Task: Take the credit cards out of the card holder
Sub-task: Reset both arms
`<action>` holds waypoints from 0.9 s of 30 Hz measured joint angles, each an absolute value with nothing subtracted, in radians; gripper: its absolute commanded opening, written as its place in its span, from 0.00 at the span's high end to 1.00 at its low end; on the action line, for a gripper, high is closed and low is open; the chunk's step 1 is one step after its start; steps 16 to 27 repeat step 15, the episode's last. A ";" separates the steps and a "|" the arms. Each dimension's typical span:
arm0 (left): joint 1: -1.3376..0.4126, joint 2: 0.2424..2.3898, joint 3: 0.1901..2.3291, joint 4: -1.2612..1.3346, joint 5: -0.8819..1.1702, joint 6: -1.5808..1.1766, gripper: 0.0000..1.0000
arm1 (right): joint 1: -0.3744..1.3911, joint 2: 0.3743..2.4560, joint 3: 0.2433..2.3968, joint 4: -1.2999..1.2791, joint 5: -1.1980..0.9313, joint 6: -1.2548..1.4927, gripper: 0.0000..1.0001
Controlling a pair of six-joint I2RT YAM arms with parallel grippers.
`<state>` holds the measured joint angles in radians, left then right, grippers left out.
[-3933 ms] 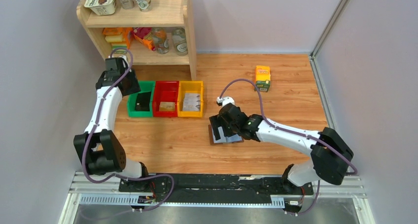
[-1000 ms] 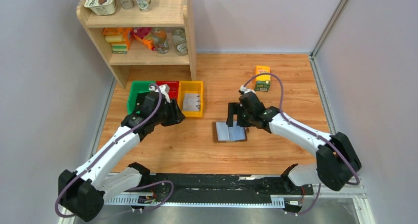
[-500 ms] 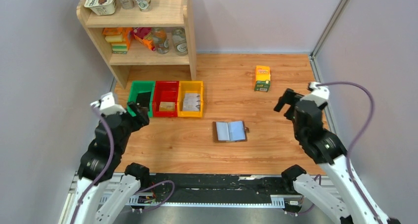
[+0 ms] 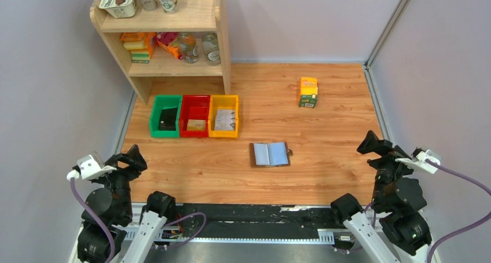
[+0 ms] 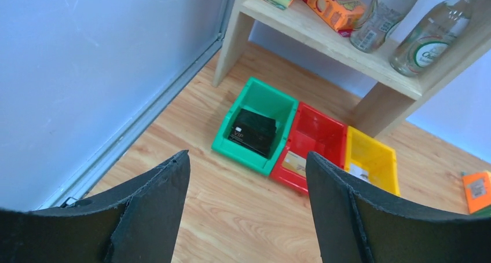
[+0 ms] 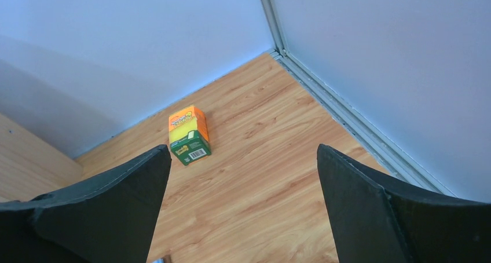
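The brown card holder (image 4: 270, 154) lies open and flat mid-table, with its pale grey-blue sleeves up and its clasp tab at the right. No gripper touches it. A dark card (image 4: 168, 119) lies in the green bin (image 4: 156, 123) and shows in the left wrist view (image 5: 252, 131). A tan card (image 4: 196, 124) lies in the red bin (image 4: 194, 103). A pale card (image 4: 225, 120) lies in the yellow bin (image 4: 223, 102). My left gripper (image 4: 133, 157) (image 5: 248, 156) is open and empty at the near left. My right gripper (image 4: 371, 143) (image 6: 243, 150) is open and empty at the near right.
An orange-green carton (image 4: 308, 92) (image 6: 189, 134) stands at the back right. A wooden shelf unit (image 4: 173, 37) with bottles, cups and packets stands at the back left behind the bins. Grey walls close in the left, back and right sides.
Both arms have pulled back to the near corners. Earlier the right gripper was over the card holder and the left at the bins. The holder has not moved in the last half second.
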<state>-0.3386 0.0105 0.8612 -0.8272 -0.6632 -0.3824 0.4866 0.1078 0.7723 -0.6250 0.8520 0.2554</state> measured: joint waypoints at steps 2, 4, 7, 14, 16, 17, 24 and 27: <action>-0.338 0.009 0.853 -0.838 -0.677 -0.371 0.20 | 0.487 0.059 0.739 -0.619 0.868 0.250 0.00; -0.338 0.009 0.835 -0.847 -0.682 -0.363 0.20 | 0.487 0.032 0.721 -0.614 0.879 0.247 0.00; -0.338 0.009 0.797 -0.850 -0.676 -0.354 0.20 | 0.487 0.027 0.713 -0.605 0.881 0.244 0.00; -0.338 0.009 0.777 -0.849 -0.661 -0.325 0.20 | 0.487 0.027 0.682 -0.573 0.881 0.217 0.00; -0.338 0.008 0.777 -0.847 -0.659 -0.323 0.20 | 0.487 0.027 0.677 -0.568 0.881 0.213 0.00; -0.338 0.008 0.777 -0.847 -0.659 -0.323 0.20 | 0.487 0.027 0.677 -0.568 0.881 0.213 0.00; -0.338 0.008 0.777 -0.847 -0.659 -0.323 0.20 | 0.487 0.027 0.677 -0.568 0.881 0.213 0.00; -0.338 0.008 0.777 -0.847 -0.659 -0.323 0.20 | 0.487 0.027 0.677 -0.568 0.881 0.213 0.00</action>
